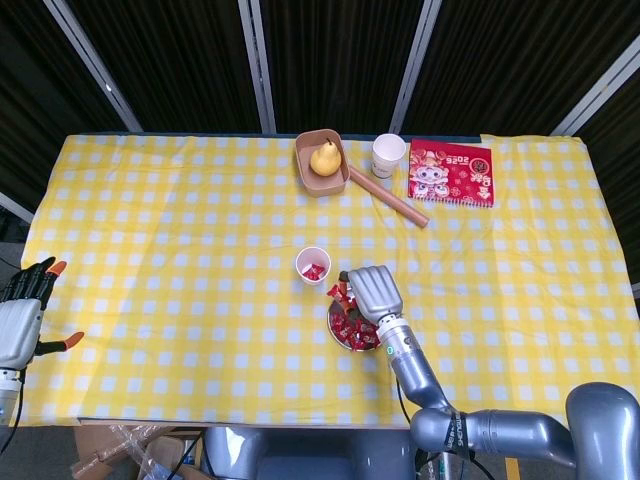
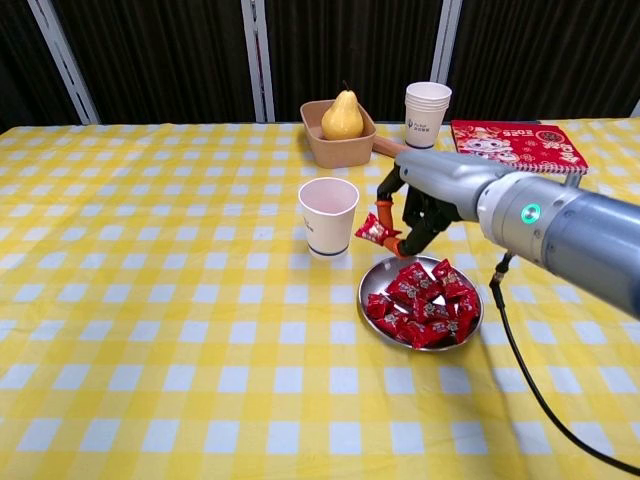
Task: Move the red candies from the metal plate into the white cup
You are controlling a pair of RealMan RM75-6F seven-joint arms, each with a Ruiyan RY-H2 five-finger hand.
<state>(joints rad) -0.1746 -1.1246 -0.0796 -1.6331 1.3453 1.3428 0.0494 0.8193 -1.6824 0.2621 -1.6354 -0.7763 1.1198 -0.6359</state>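
1. One shallow round metal plate (image 2: 370, 283) is seen right of centre in the chest view, on the yellow-and-white checked tablecloth (image 2: 150, 300); a heap of red wrapped candies (image 2: 425, 305) lies in it, too overlapped to be counted exactly.
2. One red wrapped candy (image 2: 372, 231) is pinched between the fingertips (image 2: 384, 213) of the right hand (image 2: 420, 195), raised above the plate's upper-left edge and just right of the white paper cup (image 2: 328, 215). Its long axis is tilted, running from upper left to lower right in the chest view; its ends cannot be told apart.
3. The remaining fingers of the right hand are curled downward to the right of the candy; nothing else is held.
4. One white cup stands upright at the centre of the frame, apart from the plate; in the head view, red candy (image 1: 314, 271) is seen inside it, the number not being clear.
5. The left hand (image 1: 22, 318) is seen only at the lower-left edge of the head view, fingers spread, holding nothing.
6. At the top of the chest view are found one yellow pear (image 2: 342, 116) in a tan square bowl (image 2: 318, 146), one stack of white paper cups (image 2: 427, 113), one wooden rolling pin (image 2: 440, 166) and one red spiral-bound booklet (image 2: 515, 145).
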